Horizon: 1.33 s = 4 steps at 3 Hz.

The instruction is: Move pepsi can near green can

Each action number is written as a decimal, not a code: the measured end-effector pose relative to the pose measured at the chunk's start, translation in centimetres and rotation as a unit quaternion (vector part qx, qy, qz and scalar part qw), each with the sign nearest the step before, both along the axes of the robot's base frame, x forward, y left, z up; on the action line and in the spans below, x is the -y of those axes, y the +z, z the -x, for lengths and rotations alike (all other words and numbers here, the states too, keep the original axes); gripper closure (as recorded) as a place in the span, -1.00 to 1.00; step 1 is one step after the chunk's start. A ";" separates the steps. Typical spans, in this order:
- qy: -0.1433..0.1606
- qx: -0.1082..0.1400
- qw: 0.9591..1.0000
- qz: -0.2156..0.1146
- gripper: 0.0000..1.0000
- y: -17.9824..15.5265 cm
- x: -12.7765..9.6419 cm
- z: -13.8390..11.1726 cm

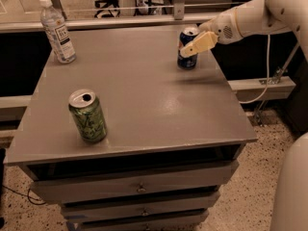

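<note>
Now the grey surface [144, 105], with drawers [139, 189] under it, is carrying three things. The white arm [250, 18] is stretching over its far right corner. A clear bottle [57, 31] is standing upright at the far left corner. The green can [87, 115] is standing upright at the near left, well apart from everything else. The pepsi can [186, 61] is standing upright at the far right, not far from the right edge. The claw [188, 49] is hanging right at this can, and its pale yellow front part is lying across the upper front of it. Whether the claw is spread, pressed together or already pinching the can, I cannot tell.

I am judging that the grasp is not yet sure. If the claw is pressing on the can from one side only, it could be tipping it over or pushing it towards the right edge. With a weak hold, the can could be slipping out on the long way across the surface. On arriving, the carried can could be knocking the green can, which looks opened and easy to topple.
</note>
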<state>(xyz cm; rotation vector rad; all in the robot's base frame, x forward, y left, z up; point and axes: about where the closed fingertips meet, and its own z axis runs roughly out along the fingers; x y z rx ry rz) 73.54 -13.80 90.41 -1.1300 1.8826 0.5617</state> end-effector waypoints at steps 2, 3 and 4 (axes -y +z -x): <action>0.007 -0.007 1.000 -0.027 0.30 -0.2 -0.8 0.4; 0.040 -0.012 0.998 -0.049 0.74 2.4 -1.4 3.4; 0.104 -0.018 0.992 -0.071 1.00 5.1 -2.7 9.4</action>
